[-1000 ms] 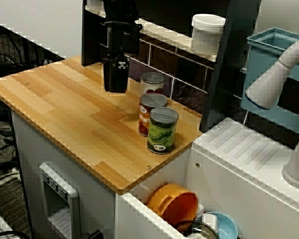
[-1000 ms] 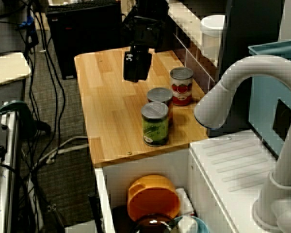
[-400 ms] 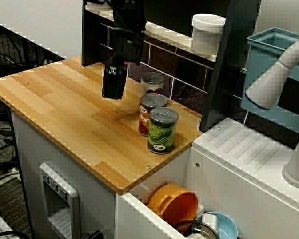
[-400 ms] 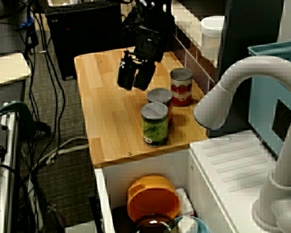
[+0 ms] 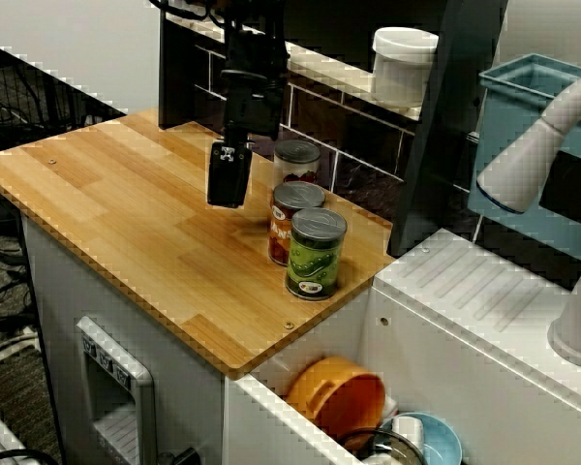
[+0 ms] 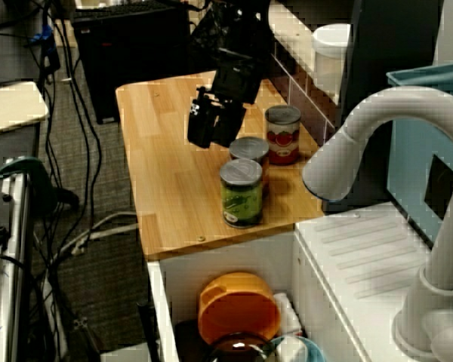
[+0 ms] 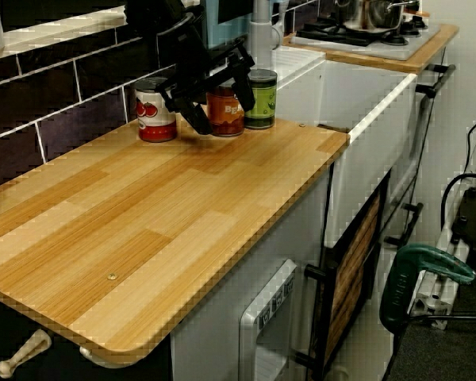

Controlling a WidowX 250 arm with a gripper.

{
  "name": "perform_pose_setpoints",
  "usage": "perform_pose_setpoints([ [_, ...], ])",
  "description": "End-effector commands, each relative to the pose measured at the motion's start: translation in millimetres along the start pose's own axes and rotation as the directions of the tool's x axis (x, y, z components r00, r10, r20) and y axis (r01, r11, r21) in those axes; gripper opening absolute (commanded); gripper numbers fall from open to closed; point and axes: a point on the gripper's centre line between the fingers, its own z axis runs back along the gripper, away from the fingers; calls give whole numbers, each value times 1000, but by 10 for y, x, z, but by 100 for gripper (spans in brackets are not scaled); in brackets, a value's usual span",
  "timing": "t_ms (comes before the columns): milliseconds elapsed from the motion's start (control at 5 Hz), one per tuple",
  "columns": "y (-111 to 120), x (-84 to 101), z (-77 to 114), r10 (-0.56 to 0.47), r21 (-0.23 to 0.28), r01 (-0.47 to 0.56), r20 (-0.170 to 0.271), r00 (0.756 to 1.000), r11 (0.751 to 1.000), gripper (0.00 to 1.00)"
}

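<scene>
Hovering empty, fingers spread, just beside the orange-labelled metal tin [image 5: 292,198] standing mid-row on the pale wooden worktop [image 5: 126,208], the black robot gripper [image 5: 228,194] was judged best squared to it, the green-labelled tin [image 5: 316,254] left untouched.

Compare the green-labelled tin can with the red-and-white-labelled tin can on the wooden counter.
The green-labelled tin can carries a green label; the red-and-white-labelled tin can a red one with a white band. The green-labelled can stands nearest the wooden counter's sink-side edge; the red-and-white one stands back by the dark tiled wall. Both are upright, with silver lids, similar in size.
</scene>
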Motion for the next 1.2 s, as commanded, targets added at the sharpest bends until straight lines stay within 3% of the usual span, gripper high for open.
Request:
perform_pose_setpoints([
  [0, -270, 187, -8, -35, 13, 35, -4, 999, 999, 100],
  [400, -569, 571, -336, -46, 38, 47, -32, 998, 998, 100],
  [600, -640, 773, -454, -44, 14, 45, -38, 998, 999, 100],
  [1000, -791, 894, -491, -46, -43, 44, -41, 998, 998, 100],
])
